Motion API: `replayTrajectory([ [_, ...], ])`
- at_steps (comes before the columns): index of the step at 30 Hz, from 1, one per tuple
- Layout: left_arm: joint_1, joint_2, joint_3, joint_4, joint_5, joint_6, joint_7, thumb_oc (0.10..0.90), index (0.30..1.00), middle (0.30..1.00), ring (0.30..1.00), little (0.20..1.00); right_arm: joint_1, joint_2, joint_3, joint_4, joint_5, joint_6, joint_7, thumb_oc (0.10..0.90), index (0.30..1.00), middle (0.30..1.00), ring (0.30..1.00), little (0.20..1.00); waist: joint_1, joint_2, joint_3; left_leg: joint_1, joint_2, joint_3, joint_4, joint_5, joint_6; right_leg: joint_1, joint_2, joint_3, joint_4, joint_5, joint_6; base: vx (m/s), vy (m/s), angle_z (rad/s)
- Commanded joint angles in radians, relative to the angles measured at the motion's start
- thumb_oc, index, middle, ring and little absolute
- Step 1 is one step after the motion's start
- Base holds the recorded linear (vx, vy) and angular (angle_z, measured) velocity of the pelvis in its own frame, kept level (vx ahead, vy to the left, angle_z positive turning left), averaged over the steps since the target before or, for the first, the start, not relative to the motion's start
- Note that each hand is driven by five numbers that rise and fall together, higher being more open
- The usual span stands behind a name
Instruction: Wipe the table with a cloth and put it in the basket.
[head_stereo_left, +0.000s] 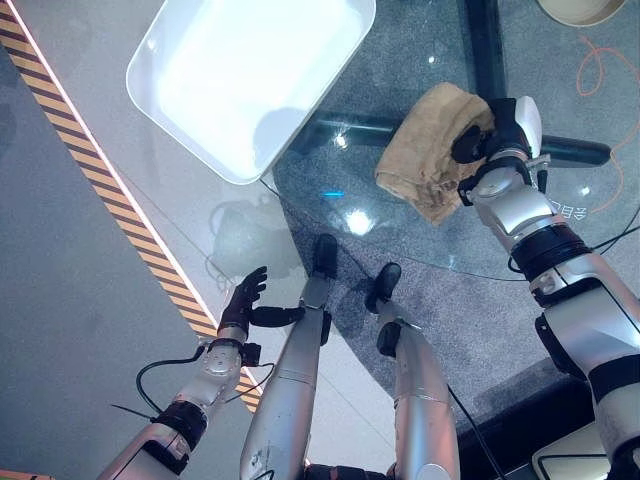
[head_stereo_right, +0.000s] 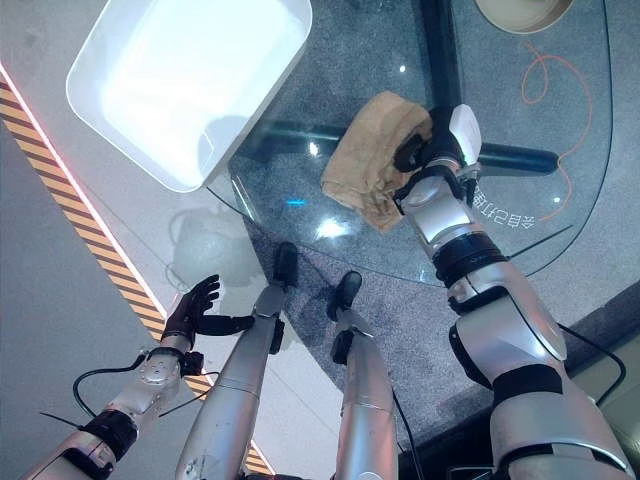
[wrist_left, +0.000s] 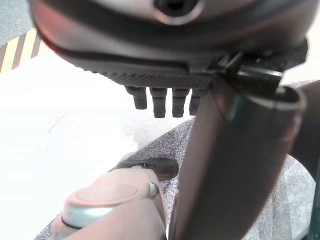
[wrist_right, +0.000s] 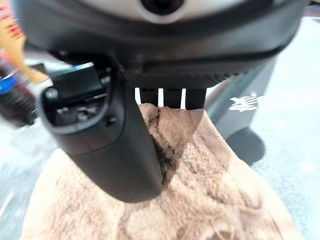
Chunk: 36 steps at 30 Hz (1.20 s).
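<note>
Dark fingers (wrist_right: 170, 97) of the right hand (head_stereo_left: 492, 135) curl down onto a tan cloth (head_stereo_left: 432, 150), and the thumb pinches the fuzzy folds from the side. That cloth lies bunched up on the round glass counter (head_stereo_left: 400, 240), near its middle. A white basket (head_stereo_left: 250, 75) sits on the far left part of the counter, apart from the cloth. Down low on the left, the left hand (head_stereo_left: 243, 300) hangs over the floor (head_stereo_left: 70, 300) with its fingers straight and spread, holding nothing.
</note>
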Motion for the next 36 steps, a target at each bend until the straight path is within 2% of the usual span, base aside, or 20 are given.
replayTrajectory([
  [1, 0.152, 0.002, 0.004, -0.031, -0.019, -0.033, 0.000, 0.800, 0.900, 0.900, 0.900, 0.900, 0.036, -0.259, -0.034, 0.031, -0.003, -0.018, -0.174, 0.100, 0.300, 0.300, 0.300, 0.200, -0.007, 0.060, -0.009, 0.080, 0.009, 0.049, 0.053, -0.196, 0.036, 0.014, 0.029, 0.032, -0.061, 0.073, 0.050, 0.00, -0.034, -0.10],
  [6, 0.161, 0.013, 0.003, -0.044, -0.022, -0.029, 0.002, 0.800, 0.900, 0.900, 0.900, 0.900, 0.069, -0.291, -0.084, 0.046, -0.002, -0.034, -0.282, 0.100, 0.300, 0.300, 0.300, 0.200, -0.016, 0.057, -0.009, 0.092, 0.010, 0.051, 0.050, -0.199, 0.037, 0.026, 0.032, 0.038, -0.068, 0.074, 0.051, 0.00, -0.015, -0.03],
  [14, 0.159, 0.015, 0.003, -0.050, -0.025, -0.025, 0.007, 0.800, 0.900, 0.900, 0.900, 0.900, 0.089, -0.303, -0.114, 0.025, 0.010, -0.047, -0.345, 0.100, 0.300, 0.300, 0.300, 0.200, -0.023, 0.061, -0.009, 0.098, 0.009, 0.054, 0.054, -0.203, 0.038, 0.030, 0.033, 0.044, -0.065, 0.072, 0.050, 0.00, -0.004, -0.02],
  [20, 0.149, 0.007, 0.013, -0.054, -0.020, -0.062, 0.033, 0.800, 0.900, 0.900, 0.900, 0.900, 0.093, -0.294, -0.106, -0.035, -0.018, -0.054, -0.323, 0.100, 0.300, 0.300, 0.300, 0.200, -0.027, 0.064, -0.009, 0.105, 0.005, 0.056, 0.049, -0.198, 0.038, 0.034, 0.032, 0.047, -0.067, 0.070, 0.046, -0.02, -0.004, -0.04],
  [21, 0.132, 0.009, 0.018, -0.055, -0.020, -0.062, 0.034, 0.800, 0.900, 0.900, 0.900, 0.900, 0.078, -0.299, -0.111, -0.037, -0.018, -0.054, -0.323, 0.100, 0.300, 0.300, 0.300, 0.200, -0.030, 0.060, -0.009, 0.070, 0.003, 0.061, 0.044, -0.165, 0.041, 0.004, 0.028, 0.039, -0.080, 0.099, 0.037, -0.06, -0.001, -0.02],
  [22, 0.132, 0.009, 0.019, -0.056, -0.020, -0.063, 0.035, 0.800, 0.900, 0.900, 0.900, 0.900, 0.078, -0.298, -0.111, -0.040, -0.019, -0.054, -0.322, 0.100, 0.300, 0.300, 0.300, 0.200, -0.030, 0.060, -0.009, 0.070, 0.003, 0.061, 0.044, -0.165, 0.041, 0.005, 0.028, 0.039, -0.080, 0.099, 0.037, -0.07, -0.006, 0.00],
  [23, 0.130, 0.005, 0.035, -0.073, 0.002, -0.118, 0.089, 0.800, 0.900, 0.900, 0.900, 0.900, 0.091, -0.283, -0.111, -0.085, -0.015, -0.069, -0.292, 0.100, 0.300, 0.300, 0.300, 0.200, -0.029, 0.062, -0.009, 0.079, 0.002, 0.061, 0.038, -0.162, 0.040, 0.010, 0.028, 0.040, -0.079, 0.094, 0.034, 0.00, 0.000, 0.00],
  [24, 0.129, 0.004, 0.048, -0.085, 0.012, -0.144, 0.116, 0.800, 0.900, 0.900, 0.900, 0.900, 0.102, -0.273, -0.114, -0.109, -0.020, -0.075, -0.280, 0.100, 0.300, 0.300, 0.300, 0.200, -0.027, 0.062, -0.009, 0.086, 0.002, 0.062, 0.034, -0.161, 0.039, 0.015, 0.028, 0.039, -0.078, 0.089, 0.032, 0.00, 0.000, 0.00],
  [27, 0.132, 0.000, 0.078, -0.126, 0.052, -0.190, 0.165, 0.800, 0.900, 0.900, 0.900, 0.900, 0.146, -0.244, -0.145, -0.162, 0.009, -0.118, -0.259, 0.100, 0.300, 0.300, 0.300, 0.200, -0.023, 0.060, -0.009, 0.103, 0.005, 0.063, 0.027, -0.160, 0.036, 0.034, 0.027, 0.034, -0.075, 0.078, 0.027, 0.00, 0.000, 0.00],
  [36, 0.140, 0.012, 0.098, -0.227, 0.137, -0.200, 0.204, 0.800, 0.900, 0.900, 0.900, 0.900, 0.279, -0.205, -0.235, -0.325, 0.007, -0.179, -0.211, 0.100, 0.300, 0.300, 0.300, 0.200, -0.031, 0.051, -0.009, 0.149, 0.010, 0.067, 0.011, -0.160, 0.036, 0.070, 0.032, 0.035, -0.068, 0.062, 0.024, 0.00, 0.000, 0.00],
])
